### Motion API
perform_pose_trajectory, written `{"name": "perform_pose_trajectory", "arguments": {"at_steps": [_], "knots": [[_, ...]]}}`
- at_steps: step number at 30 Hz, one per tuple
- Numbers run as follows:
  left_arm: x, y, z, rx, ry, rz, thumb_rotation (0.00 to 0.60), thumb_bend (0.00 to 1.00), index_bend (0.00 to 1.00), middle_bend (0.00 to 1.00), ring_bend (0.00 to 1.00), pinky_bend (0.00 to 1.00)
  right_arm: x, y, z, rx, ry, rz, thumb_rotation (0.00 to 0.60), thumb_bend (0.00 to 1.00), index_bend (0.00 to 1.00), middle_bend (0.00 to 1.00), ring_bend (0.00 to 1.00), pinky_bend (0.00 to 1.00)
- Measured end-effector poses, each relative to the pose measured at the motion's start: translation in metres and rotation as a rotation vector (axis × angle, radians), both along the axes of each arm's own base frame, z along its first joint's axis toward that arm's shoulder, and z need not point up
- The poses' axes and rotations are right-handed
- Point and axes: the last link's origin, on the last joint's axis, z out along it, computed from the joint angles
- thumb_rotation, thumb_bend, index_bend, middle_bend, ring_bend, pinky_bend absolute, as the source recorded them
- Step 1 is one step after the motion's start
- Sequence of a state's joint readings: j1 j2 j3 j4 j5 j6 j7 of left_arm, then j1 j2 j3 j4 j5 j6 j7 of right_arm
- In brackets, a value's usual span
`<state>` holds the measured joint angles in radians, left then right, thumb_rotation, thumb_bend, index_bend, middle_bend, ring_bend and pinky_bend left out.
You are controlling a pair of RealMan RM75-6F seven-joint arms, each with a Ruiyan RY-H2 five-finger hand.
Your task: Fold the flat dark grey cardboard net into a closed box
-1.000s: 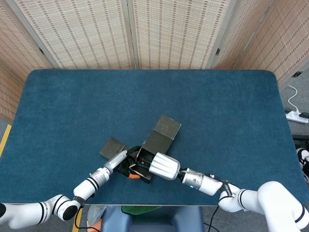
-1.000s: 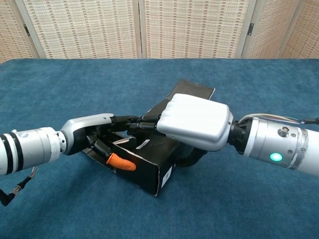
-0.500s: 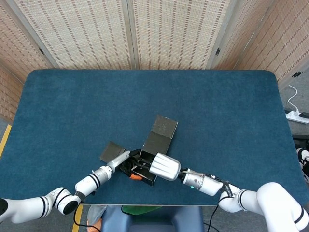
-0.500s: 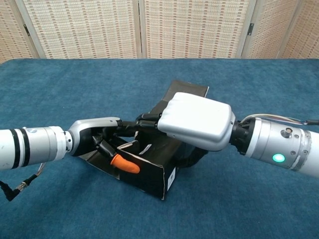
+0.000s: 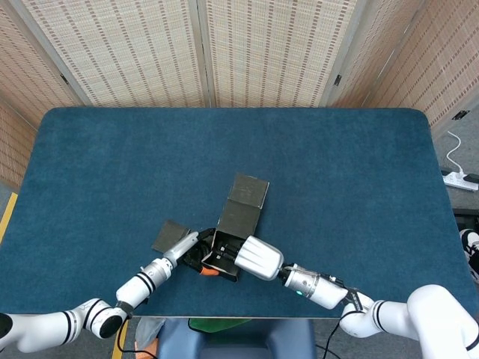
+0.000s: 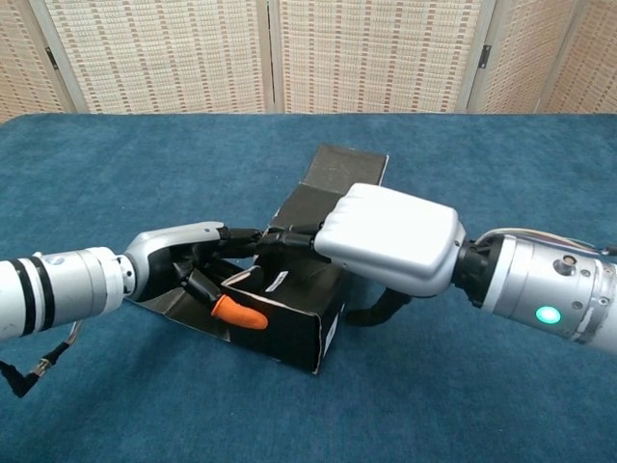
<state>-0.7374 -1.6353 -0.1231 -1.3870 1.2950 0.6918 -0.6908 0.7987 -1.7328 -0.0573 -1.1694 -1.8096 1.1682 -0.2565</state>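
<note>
The dark grey cardboard net (image 5: 239,218) (image 6: 289,328) lies near the table's front edge, partly folded into an open tray with raised walls. Its lid flap (image 5: 248,190) (image 6: 343,167) stretches flat toward the far side. One side flap (image 5: 168,235) lies flat at the left. My left hand (image 5: 191,250) (image 6: 181,258) holds the tray's left front wall, its fingers inside and an orange-tipped thumb (image 6: 237,313) outside. My right hand (image 5: 259,258) (image 6: 390,237) covers the tray's right side, fingers reaching inside, thumb curled by the outer wall.
Blue cloth covers the table (image 5: 337,187). Woven screens (image 5: 262,45) stand behind it. A white power strip (image 5: 458,179) lies on the floor at the right. The tray sits close to the table's front edge (image 5: 224,317).
The tray has turned in both hands, so its lid flap now points more straight away, shifted left. My right hand has moved slightly right and forward with it.
</note>
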Motion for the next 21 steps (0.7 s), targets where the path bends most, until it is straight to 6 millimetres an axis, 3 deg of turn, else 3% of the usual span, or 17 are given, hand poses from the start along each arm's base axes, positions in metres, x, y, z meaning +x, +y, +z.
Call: {"name": "perform_pose_trajectory", "arguments": {"at_steps": [10, 21], "knots": [[0.004, -0.009, -0.005, 0.052, 0.020, -0.015, 0.600, 0.17, 0.41, 0.43, 0.54, 0.65, 0.008, -0.007, -0.012, -0.016, 0.011, 0.039, 0.600, 0.11, 0.27, 0.35, 0.81, 1.00], [0.006, -0.014, -0.005, 0.044, 0.019, -0.015, 0.600, 0.17, 0.38, 0.43, 0.54, 0.64, 0.001, -0.003, -0.019, 0.011, 0.062, 0.059, 0.600, 0.17, 0.35, 0.41, 0.81, 1.00]]}}
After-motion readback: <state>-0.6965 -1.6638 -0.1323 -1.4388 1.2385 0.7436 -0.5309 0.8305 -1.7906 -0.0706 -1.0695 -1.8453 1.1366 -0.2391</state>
